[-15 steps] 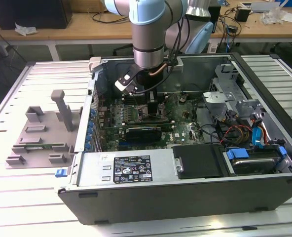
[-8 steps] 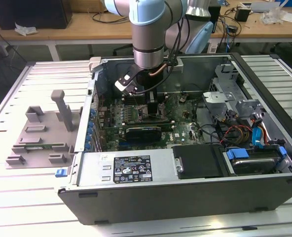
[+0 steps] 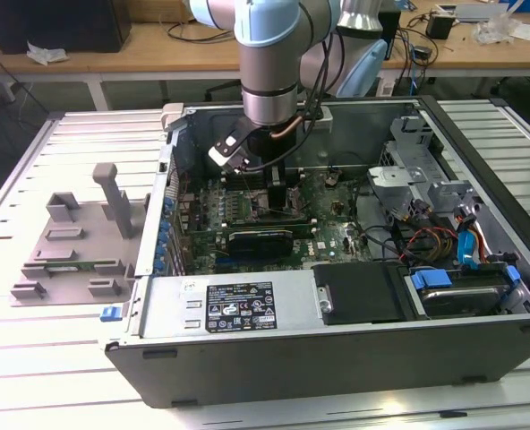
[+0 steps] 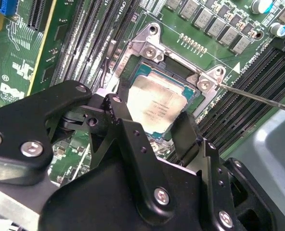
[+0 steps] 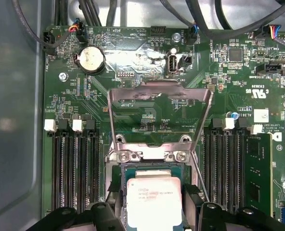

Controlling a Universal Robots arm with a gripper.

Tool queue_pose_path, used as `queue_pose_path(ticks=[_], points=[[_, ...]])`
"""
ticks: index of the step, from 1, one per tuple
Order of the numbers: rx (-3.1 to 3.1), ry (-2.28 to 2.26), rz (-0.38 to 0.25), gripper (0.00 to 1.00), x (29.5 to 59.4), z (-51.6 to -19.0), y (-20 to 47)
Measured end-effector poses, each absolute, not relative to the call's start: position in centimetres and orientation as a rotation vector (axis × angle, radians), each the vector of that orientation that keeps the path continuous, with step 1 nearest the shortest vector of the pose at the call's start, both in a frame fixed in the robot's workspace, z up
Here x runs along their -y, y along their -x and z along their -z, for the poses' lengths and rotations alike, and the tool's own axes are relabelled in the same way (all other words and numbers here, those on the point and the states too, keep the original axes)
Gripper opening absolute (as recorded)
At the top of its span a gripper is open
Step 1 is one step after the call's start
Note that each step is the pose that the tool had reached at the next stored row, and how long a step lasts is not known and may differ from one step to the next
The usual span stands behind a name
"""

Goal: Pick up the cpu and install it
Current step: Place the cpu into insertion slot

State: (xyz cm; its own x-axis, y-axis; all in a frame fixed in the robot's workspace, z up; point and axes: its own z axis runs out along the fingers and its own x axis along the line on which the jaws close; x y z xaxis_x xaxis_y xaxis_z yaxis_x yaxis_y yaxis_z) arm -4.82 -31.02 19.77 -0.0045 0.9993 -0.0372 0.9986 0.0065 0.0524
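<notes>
The end effector [image 4: 151, 120] is narrowed onto the cpu [image 4: 157, 103], its fingers [image 4: 187, 129] against two opposite edges, holding the chip at the open socket [image 5: 149, 150], whose load plate [image 5: 159, 92] stands raised, on the motherboard [image 3: 337, 235] inside the computer case [image 3: 337, 358] mid-frame in the exterior view.

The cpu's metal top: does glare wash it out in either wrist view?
In the first wrist view the cpu top looks washed out, with a white glare patch on the motherboard beside the coin battery; in the second wrist view the cpu shows a soft sheen.
</notes>
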Motion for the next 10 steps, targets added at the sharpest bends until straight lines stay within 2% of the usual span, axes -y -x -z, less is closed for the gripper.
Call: queue_pose_path(ticks=[7,8,10], points=[[-2.183,-2.171,-0.017,0.62,31.02,-20.01,4.81],[-2.183,-2.171,-0.017,0.53,31.02,-20.04,4.82],[-2.183,-2.171,-0.017,0.53,31.02,-20.08,4.81]])
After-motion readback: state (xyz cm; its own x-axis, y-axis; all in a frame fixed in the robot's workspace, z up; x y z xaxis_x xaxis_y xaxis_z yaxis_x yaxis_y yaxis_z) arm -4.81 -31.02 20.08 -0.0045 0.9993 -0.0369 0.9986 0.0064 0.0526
